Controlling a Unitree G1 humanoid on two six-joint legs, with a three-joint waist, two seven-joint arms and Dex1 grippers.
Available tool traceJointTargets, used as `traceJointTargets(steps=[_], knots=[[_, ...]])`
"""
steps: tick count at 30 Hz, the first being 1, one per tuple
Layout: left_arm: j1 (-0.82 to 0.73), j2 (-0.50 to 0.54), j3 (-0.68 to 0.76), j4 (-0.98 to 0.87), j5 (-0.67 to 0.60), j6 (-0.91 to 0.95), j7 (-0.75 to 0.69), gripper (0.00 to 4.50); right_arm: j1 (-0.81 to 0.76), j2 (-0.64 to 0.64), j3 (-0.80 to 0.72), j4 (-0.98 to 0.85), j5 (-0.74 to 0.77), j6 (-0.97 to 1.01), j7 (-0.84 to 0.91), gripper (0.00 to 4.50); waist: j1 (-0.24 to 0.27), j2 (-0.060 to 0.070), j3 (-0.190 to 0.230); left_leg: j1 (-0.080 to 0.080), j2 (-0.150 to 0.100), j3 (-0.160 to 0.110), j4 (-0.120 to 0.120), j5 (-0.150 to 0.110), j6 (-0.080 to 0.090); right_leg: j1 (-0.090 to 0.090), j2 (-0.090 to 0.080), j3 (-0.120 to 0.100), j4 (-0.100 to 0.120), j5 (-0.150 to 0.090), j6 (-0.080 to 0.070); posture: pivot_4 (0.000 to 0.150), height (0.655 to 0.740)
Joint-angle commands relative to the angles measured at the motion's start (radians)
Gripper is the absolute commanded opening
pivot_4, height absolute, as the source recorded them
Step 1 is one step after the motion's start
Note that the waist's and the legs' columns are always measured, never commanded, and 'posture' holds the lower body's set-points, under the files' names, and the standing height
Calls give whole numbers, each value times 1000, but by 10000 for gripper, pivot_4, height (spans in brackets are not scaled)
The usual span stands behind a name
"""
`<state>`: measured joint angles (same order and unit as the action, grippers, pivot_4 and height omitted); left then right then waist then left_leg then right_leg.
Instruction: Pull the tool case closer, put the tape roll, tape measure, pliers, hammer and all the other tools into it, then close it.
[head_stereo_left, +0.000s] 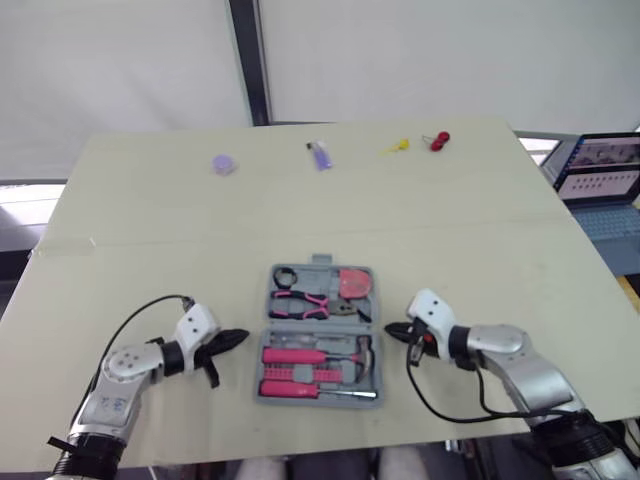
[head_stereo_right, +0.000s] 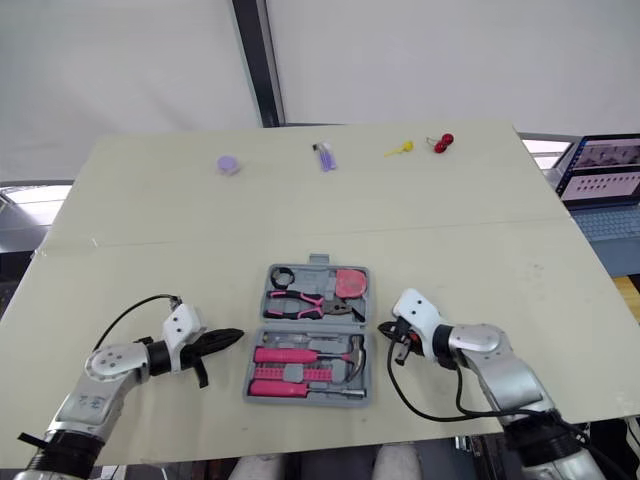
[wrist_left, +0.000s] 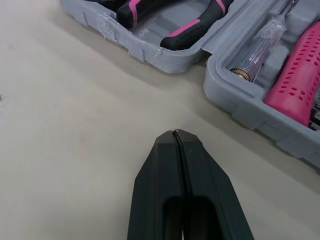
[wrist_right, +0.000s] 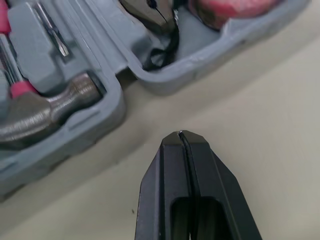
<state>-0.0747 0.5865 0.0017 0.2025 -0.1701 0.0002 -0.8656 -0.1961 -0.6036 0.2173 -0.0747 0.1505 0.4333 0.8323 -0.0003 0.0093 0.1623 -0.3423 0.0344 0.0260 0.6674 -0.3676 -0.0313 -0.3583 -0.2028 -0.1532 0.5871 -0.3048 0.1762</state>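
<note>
The grey tool case (head_stereo_left: 318, 333) lies open near the table's front edge. Its far half holds the black tape roll (head_stereo_left: 285, 276), the pink-handled pliers (head_stereo_left: 298, 303) and the pink tape measure (head_stereo_left: 353, 283). Its near half holds the hammer (wrist_right: 35, 112), pink-handled tools (head_stereo_left: 295, 372) and a screwdriver (wrist_left: 260, 42). My left gripper (head_stereo_left: 236, 339) is shut just above the table just left of the case, tips pointing at it (wrist_left: 175, 134). To the case's right, my right gripper (head_stereo_left: 392, 329) is shut too, close to the case's edge (wrist_right: 181, 134).
At the table's far side lie a purple disc (head_stereo_left: 223, 164), a purple lighter-like item (head_stereo_left: 319, 154), a yellow piece (head_stereo_left: 397, 147) and a red piece (head_stereo_left: 439, 140). A laptop (head_stereo_left: 602, 180) stands off the table's right edge. Black cables trail from both wrists.
</note>
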Motion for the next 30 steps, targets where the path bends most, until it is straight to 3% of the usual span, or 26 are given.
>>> traceJointTargets(steps=[1, 13, 30], knots=[[-10, -21, -17, -13, 13, 11, 19, 322, -8, 11, 19, -50, 5, 25, 15, 0, 0, 0, 0, 0, 0, 0, 0, 0, 0, 0, 0, 0, 0, 0, 0, 1500, 7400], [-21, -63, -67, -74, -5, 53, -32, 322, -34, 54, 49, -59, -4, 54, 8, 0, -2, 0, 0, 0, 0, 0, -1, 0, 0, 0, 0, 0, 0, 0, 0, 1500, 7400], [122, 51, -36, -328, -31, 207, -67, 322, 33, 3, 76, -167, 25, 114, 82, 0, -1, 0, 0, -1, 0, 0, -1, 0, 0, -1, 0, 0, 0, 0, 0, 1500, 7400]])
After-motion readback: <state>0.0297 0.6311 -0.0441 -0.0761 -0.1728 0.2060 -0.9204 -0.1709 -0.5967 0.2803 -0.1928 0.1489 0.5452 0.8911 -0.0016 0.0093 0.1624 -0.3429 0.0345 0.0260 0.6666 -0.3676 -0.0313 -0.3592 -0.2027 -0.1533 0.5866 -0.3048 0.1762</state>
